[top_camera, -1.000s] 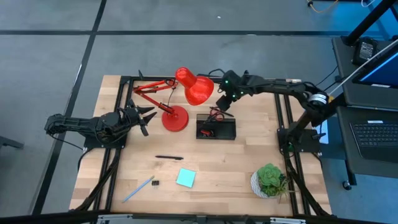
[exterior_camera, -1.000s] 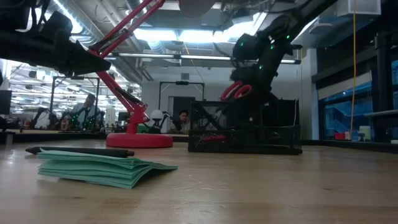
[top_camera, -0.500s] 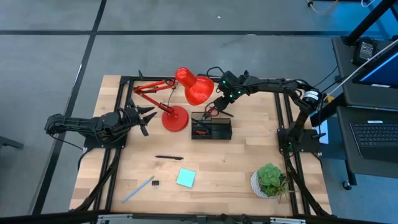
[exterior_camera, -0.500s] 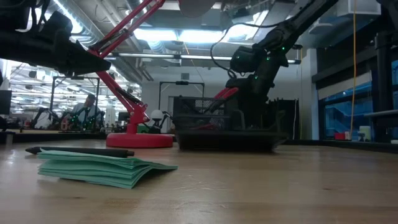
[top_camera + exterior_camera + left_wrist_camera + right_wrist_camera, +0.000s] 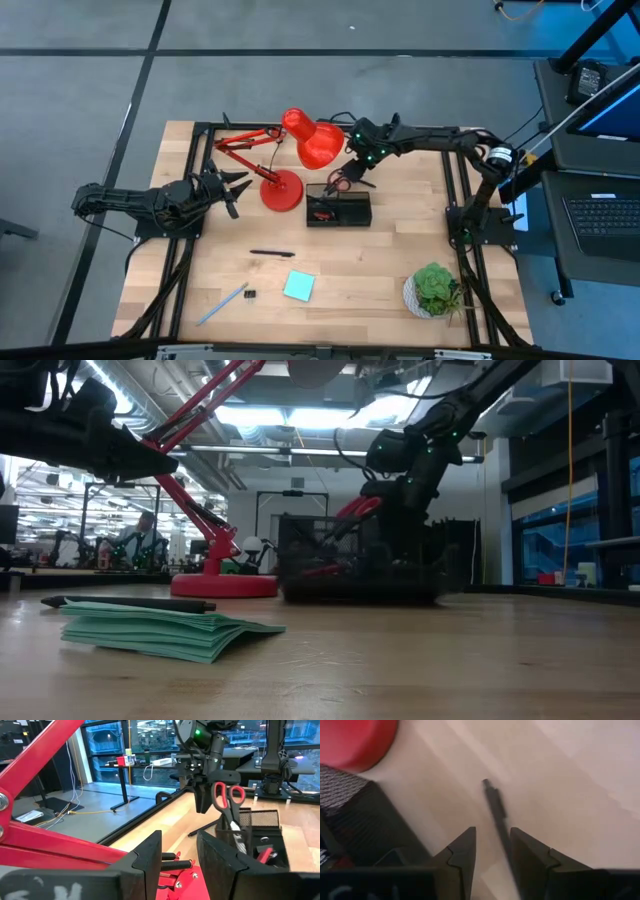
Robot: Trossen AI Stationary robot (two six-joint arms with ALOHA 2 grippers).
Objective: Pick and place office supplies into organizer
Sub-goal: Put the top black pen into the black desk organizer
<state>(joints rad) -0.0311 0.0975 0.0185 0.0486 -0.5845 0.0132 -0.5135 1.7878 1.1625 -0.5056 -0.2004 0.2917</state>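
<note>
The black mesh organizer (image 5: 312,205) stands mid-table, right of the red lamp base. Red-handled scissors (image 5: 225,795) stand slanted in it, blades down inside, handles up. A small red piece (image 5: 265,854) lies on its floor. My right gripper (image 5: 202,806) hangs open just above the organizer's far edge, pointing steeply down, right beside the scissors' handles; nothing is between its fingers (image 5: 462,855). My left gripper (image 5: 238,190) waits open and level at the table's left, by the lamp arm. A black pen (image 5: 271,254), a teal sticky-note pad (image 5: 298,286), a light-blue pen (image 5: 222,304) and a tiny clip (image 5: 250,294) lie nearer the front. My right gripper stands close against the scissors' handle loops (image 5: 220,795). Whether the outer side of a finger touches them, I cannot tell. The scissors lean in the organizer with their blades inside it.
The red desk lamp, base (image 5: 282,190) and shade (image 5: 318,143), crowds the organizer's left and far side. A potted plant (image 5: 435,288) sits at the front right. Bare wood lies between the organizer and the plant.
My right gripper has sunk a little and gone toward the table's left edge. The organizer has slid the same way, closer to the lamp base, with the scissors still standing in it, their handles now leaning more.
</note>
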